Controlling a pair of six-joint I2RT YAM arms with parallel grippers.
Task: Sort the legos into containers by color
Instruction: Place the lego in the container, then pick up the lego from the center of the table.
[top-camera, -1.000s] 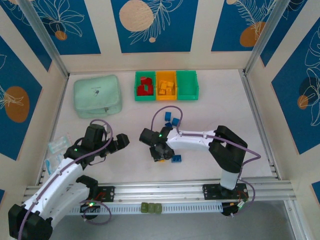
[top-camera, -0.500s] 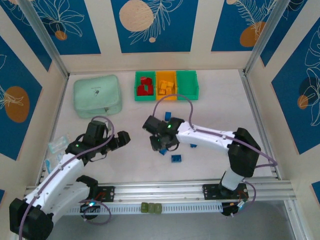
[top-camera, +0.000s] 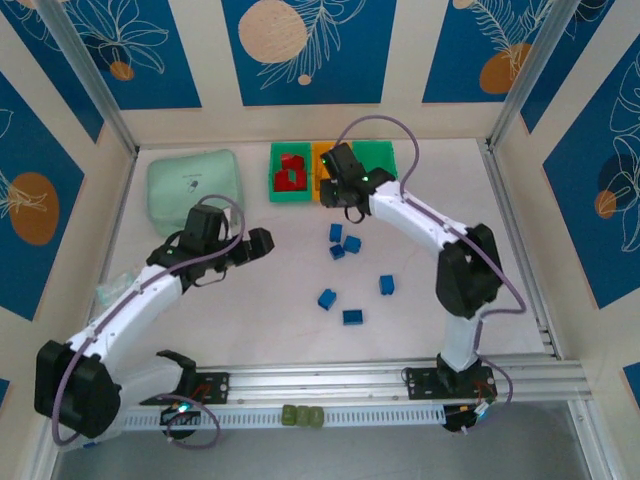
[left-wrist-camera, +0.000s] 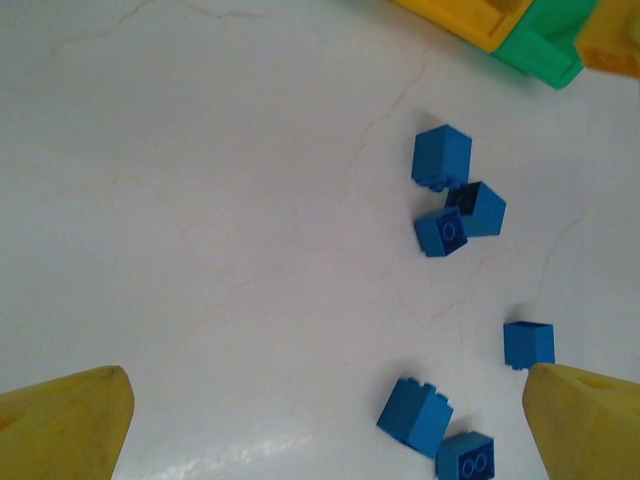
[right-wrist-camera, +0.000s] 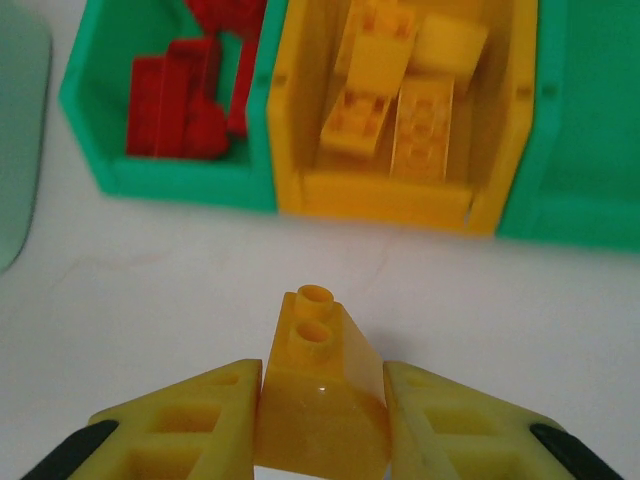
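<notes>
Right wrist: lego (right-wrist-camera: 322, 400) lengthwise toward bins (right-wrist-camera: 385, 195)

We see the right gripper (right-wrist-camera: 322, 375) closed on a yellow sloped brick (right-wrist-camera: 320, 425). Its two yellow fingers (right-wrist-camera: 185, 425) press against the brick's sides, and the two studs on the brick's top face us. Behind the brick lies the white table (right-wrist-camera: 150, 285), and past that a row of joined bins. Straight beyond the brick stands the orange bin (right-wrist-camera: 385, 205), with several yellow bricks (right-wrist-camera: 390, 100) jumbled inside. Joined to it on the view's left is a green bin (right-wrist-camera: 180, 187) holding red bricks (right-wrist-camera: 175, 105). On the view's right we see part of another green bin (right-wrist-camera: 580, 215), cut off by the frame. A pale mint box (right-wrist-camera: 15, 150) shows at the left edge.
</notes>
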